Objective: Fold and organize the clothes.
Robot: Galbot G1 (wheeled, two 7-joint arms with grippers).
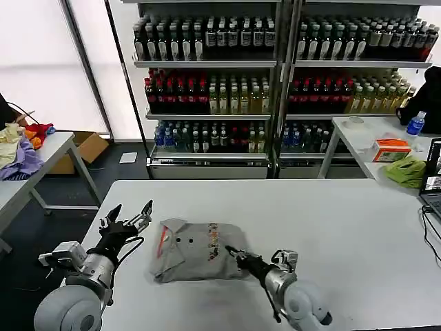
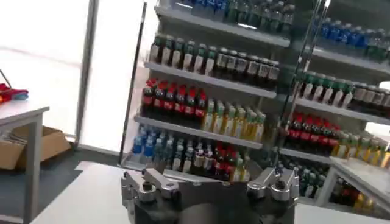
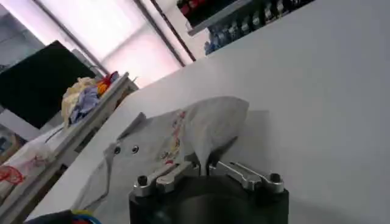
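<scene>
A light grey shirt [image 1: 196,252] with buttons, orange collar lining and a multicoloured print lies partly folded on the white table [image 1: 331,221], near its front edge. My right gripper [image 1: 233,254] is shut on the shirt's right edge and pinches a fold of the cloth [image 3: 210,128] at table level. The pinched fabric runs down between its fingers [image 3: 166,176] in the right wrist view. My left gripper [image 1: 127,218] hovers open just left of the shirt, above the table's left edge, holding nothing. The left wrist view faces the drink shelves past its spread fingers [image 2: 155,182].
Shelves of bottled drinks [image 1: 275,76] stand behind the table. A side table on the left carries lilac, yellow and red fabrics [image 1: 21,148]. Another table at the right holds a lime-green cloth [image 1: 406,170], an orange box [image 1: 391,149] and a bottle [image 1: 415,124]. A laptop edge [image 1: 433,186] sits far right.
</scene>
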